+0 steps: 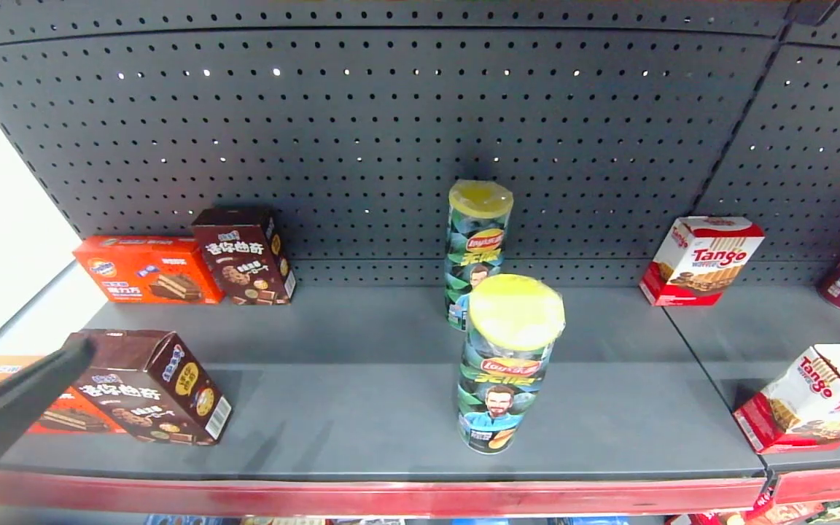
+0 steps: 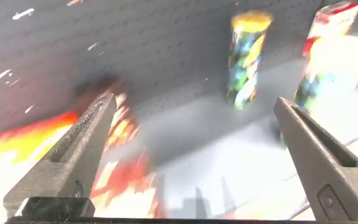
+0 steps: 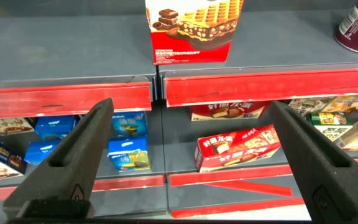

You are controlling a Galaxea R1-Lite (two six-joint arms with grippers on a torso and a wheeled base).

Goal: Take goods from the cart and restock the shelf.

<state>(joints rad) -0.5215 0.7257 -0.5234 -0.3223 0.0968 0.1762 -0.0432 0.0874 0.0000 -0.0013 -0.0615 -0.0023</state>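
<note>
Every pack ahead of me bears print. The front chip can (image 1: 507, 372) and the rear chip can (image 1: 478, 251) each carry a red oval logo with yellow characters beneath. The front brown box (image 1: 154, 390) and the rear brown box (image 1: 245, 255) show white characters, and the front one has a barcode too. The orange box (image 1: 146, 270) has a small badge. The wafer box (image 1: 704, 259) wears a red word logo. On the red box (image 3: 238, 148) — seen from my right wrist — there are pale characters, large enough to make out.
</note>
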